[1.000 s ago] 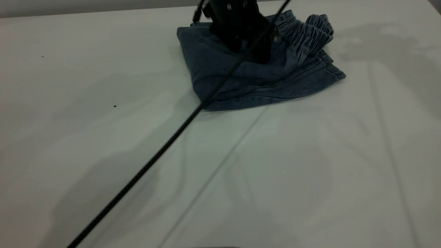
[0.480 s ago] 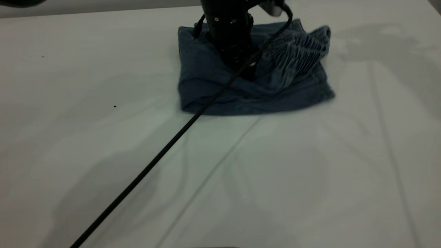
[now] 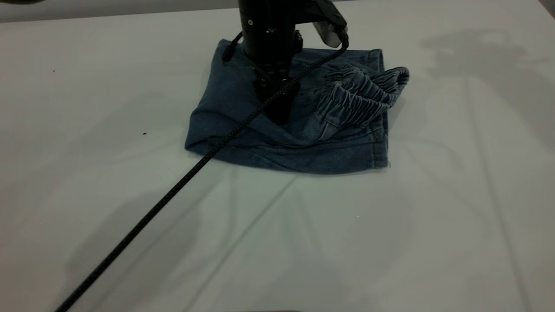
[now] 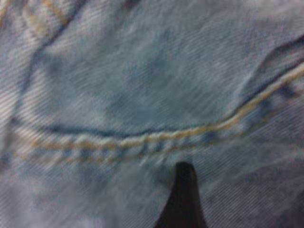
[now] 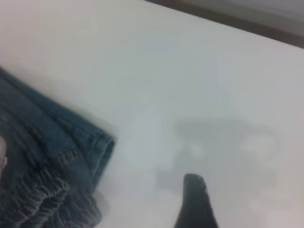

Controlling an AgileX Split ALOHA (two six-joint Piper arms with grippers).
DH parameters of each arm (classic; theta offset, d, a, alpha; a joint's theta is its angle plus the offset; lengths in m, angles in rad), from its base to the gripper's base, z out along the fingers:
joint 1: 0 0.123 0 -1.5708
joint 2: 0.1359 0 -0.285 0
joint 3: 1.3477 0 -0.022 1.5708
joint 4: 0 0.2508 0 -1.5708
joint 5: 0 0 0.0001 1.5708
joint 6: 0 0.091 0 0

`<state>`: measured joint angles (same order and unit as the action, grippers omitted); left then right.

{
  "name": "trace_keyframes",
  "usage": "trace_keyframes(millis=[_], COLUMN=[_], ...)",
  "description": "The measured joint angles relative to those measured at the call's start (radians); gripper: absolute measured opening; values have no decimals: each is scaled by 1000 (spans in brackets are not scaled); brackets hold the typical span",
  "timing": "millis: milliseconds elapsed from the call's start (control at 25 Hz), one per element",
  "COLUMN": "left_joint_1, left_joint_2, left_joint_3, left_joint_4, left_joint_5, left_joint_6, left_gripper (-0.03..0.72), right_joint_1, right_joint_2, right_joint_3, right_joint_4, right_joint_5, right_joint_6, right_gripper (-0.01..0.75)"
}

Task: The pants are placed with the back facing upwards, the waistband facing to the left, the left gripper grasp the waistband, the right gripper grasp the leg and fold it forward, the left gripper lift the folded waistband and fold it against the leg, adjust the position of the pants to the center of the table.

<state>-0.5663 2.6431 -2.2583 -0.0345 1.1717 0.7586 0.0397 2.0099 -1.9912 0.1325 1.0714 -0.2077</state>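
Note:
The pants lie folded into a compact blue denim bundle on the white table, toward the far middle. The ruffled waistband is folded over on top, at the bundle's right side, above a stitched leg hem. My left gripper comes straight down onto the middle of the bundle and presses on the denim; its wrist view is filled with denim and a yellow seam. My right gripper is outside the exterior view. It hovers over bare table beside the pants' hem corner.
A black braided cable runs from the left arm diagonally down to the front left corner. Faint shadows cross the tabletop. The table's far edge lies just behind the pants.
The left gripper has moved toward the front and a little left, and the pants slid along under it. The bundle has turned, its hem edge now facing right.

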Motion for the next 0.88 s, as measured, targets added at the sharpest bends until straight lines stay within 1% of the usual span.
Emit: trace_keyframes(millis=[160, 520, 720, 880], left_joint_1=[0, 0, 0, 0], left_joint_2=[-61, -255, -392, -525], left_joint_3=[-47, -64, -64, -63], left_joint_4=[75, 277, 308, 309], left_joint_5=[0, 0, 0, 0], left_joint_6=[-97, -396, -488, -604], left_gripper=[570, 570, 570, 570], right_joint_1=[0, 0, -1, -1], right_joint_2=[-67, -269, -399, -521], right_joint_3=[0, 0, 0, 18], right_joint_4=[2, 48, 100, 117], right_joint_5=[29, 180, 190, 194], right_joint_6=[23, 55, 79, 119], right_gripper=[424, 423, 423, 423])
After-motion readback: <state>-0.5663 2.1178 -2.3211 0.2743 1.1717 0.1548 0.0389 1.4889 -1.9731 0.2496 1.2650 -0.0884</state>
